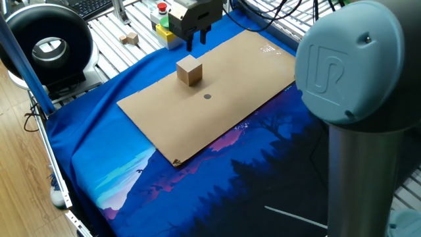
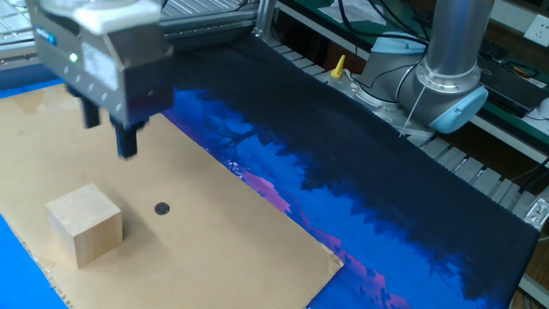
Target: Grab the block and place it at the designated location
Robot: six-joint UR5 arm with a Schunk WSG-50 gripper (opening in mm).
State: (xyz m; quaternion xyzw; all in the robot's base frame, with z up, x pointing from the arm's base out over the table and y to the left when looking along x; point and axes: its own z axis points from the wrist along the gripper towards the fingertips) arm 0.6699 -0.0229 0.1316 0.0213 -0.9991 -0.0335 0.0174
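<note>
Approach step: the claw (image 1: 196,43), fingers apart and empty, hangs beyond the light-tan wooden cube (image 1: 189,70); next, descend astride it, short of the dark grey dot (image 1: 207,97).

We see the gripper (image 2: 107,133) pointing down above the tabletop, its two dark fingers (image 1: 189,43) apart, holding nothing.

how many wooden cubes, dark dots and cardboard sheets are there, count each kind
wooden cubes: 3, the block on the sheet and two smaller cubes on the metal slats
dark dots: 1, the designated location
cardboard sheets: 1, the cardboard sheet
total: 5
</note>
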